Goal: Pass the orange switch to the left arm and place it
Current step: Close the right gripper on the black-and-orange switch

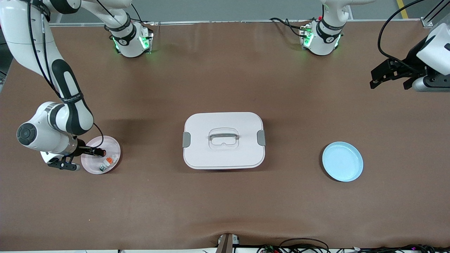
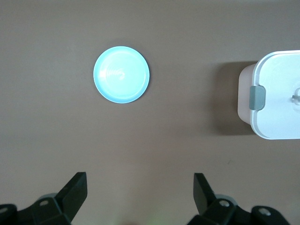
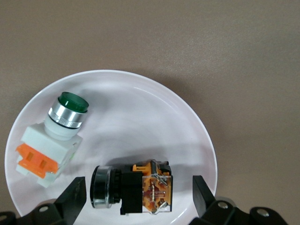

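Observation:
The orange switch (image 3: 131, 187), black with a silver collar and a clear orange-marked body, lies on its side on the pink plate (image 3: 187, 112). My right gripper (image 3: 139, 187) is low over that plate, open. Its fingers stand on either side of the switch with a small gap at each end. In the front view the right gripper (image 1: 93, 151) and the switch (image 1: 102, 153) show at the right arm's end of the table. My left gripper (image 1: 379, 75) waits in the air at the left arm's end, open and empty (image 2: 139, 187). The white box (image 1: 223, 140) sits mid-table.
A white-and-orange switch with a green button (image 3: 56, 136) lies on the pink plate (image 1: 113, 144) beside the orange one. A light blue plate (image 1: 342, 161) stands between the box and the left arm's end. The left wrist view shows this plate (image 2: 121, 74) and the box's end (image 2: 276, 93).

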